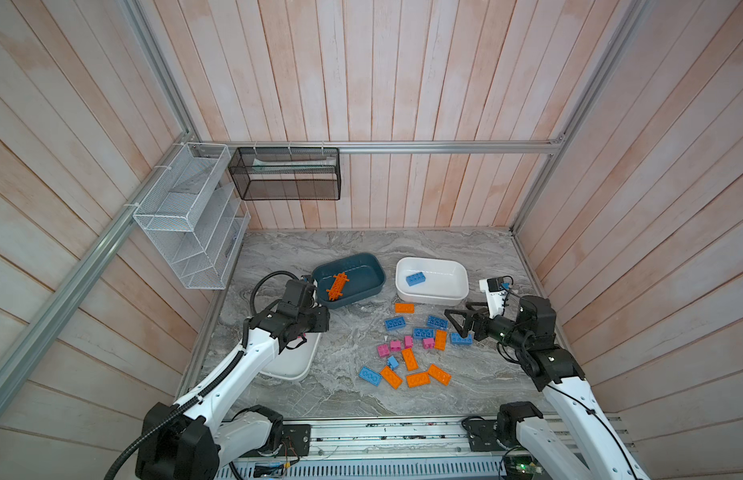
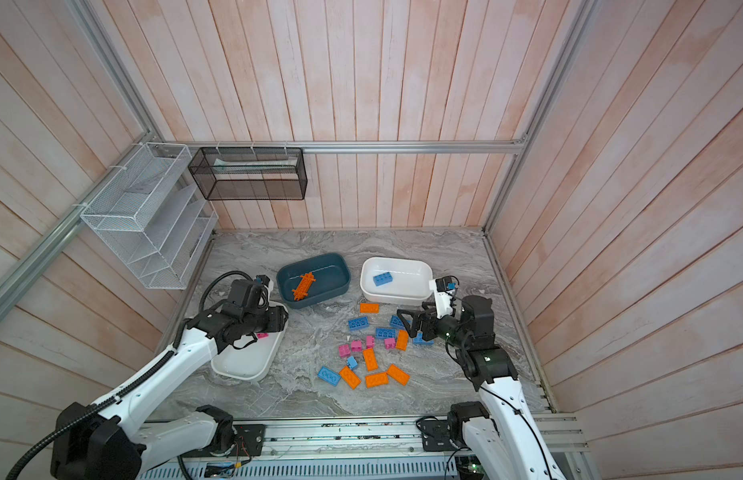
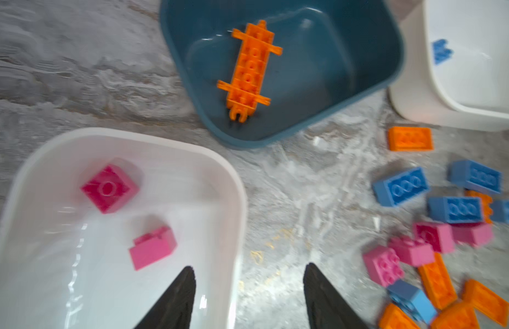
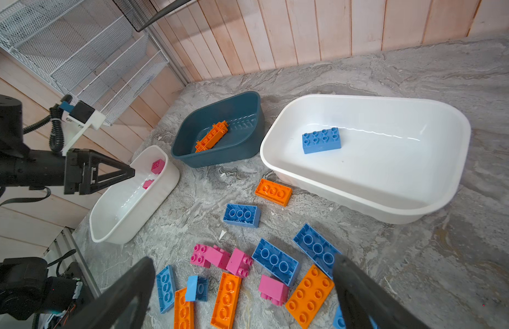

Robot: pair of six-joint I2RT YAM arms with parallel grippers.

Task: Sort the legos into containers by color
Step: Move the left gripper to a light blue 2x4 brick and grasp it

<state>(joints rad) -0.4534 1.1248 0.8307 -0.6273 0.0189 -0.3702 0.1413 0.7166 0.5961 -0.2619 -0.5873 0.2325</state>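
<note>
A spiky orange piece [image 2: 303, 286] lies slantwise inside the teal tub [image 2: 334, 275].

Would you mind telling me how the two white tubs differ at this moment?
The left white tub holds two pink bricks; the back white tub holds one blue brick. The left hand, open, hangs over the left white tub's rim; no hand is over the back white tub. Both are shallow, rounded and upright.
</note>
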